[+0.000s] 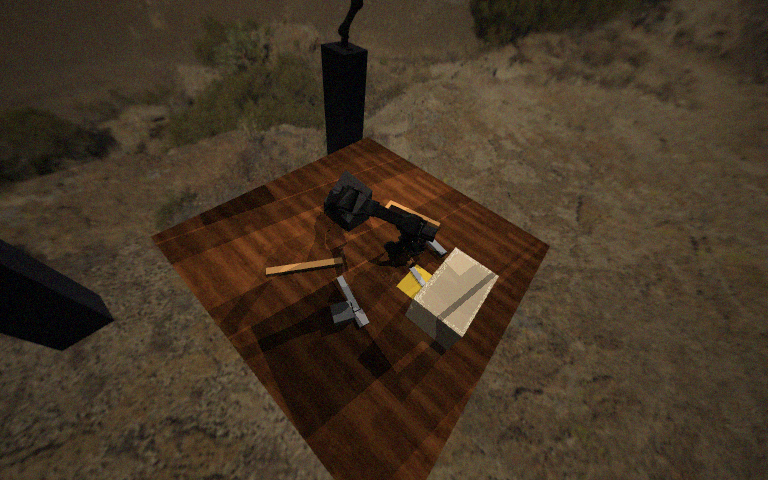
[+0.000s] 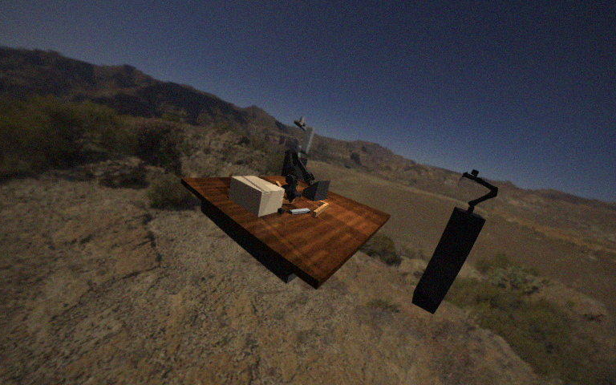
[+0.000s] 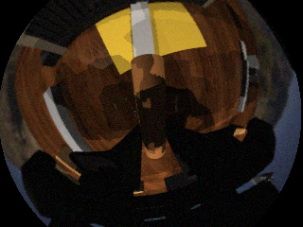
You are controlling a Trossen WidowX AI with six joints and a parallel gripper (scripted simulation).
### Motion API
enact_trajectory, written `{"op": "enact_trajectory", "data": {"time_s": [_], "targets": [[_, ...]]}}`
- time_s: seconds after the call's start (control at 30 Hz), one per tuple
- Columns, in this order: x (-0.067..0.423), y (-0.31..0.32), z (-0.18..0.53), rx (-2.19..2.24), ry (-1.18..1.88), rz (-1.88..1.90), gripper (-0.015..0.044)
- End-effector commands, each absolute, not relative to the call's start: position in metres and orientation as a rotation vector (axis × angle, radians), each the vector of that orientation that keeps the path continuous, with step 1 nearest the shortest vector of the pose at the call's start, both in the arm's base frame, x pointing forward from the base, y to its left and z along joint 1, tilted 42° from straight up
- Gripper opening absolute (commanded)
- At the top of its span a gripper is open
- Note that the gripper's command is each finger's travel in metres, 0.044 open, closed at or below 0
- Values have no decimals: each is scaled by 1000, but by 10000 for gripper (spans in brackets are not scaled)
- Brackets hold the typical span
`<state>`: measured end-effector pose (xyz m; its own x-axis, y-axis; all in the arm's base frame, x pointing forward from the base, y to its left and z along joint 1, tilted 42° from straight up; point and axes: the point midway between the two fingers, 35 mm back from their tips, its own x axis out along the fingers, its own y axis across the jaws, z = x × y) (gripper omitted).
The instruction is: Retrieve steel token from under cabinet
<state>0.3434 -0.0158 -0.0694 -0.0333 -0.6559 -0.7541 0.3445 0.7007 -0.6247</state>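
So my gripper is clamped on a wooden stick, angled down at the table. Just ahead of it sits the yellow marked area with a grey strip across it, cabinet right behind. Can't spot the token myself.

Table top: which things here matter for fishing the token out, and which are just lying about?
In the job: cabinet, yellow marked area, grey-tipped stick held in the jaws; token not visible.
Lying about: wooden slat, second slat behind the arm, grey T-shaped piece.
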Motion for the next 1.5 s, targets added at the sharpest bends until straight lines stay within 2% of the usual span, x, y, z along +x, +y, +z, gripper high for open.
{"op": "enact_trajectory", "data": {"time_s": [0.0, 1.47], "targets": [[335, -14, -72, -287, 1391, -821, 0], [279, 6, -87, -286, 1394, -820, 0]]}}
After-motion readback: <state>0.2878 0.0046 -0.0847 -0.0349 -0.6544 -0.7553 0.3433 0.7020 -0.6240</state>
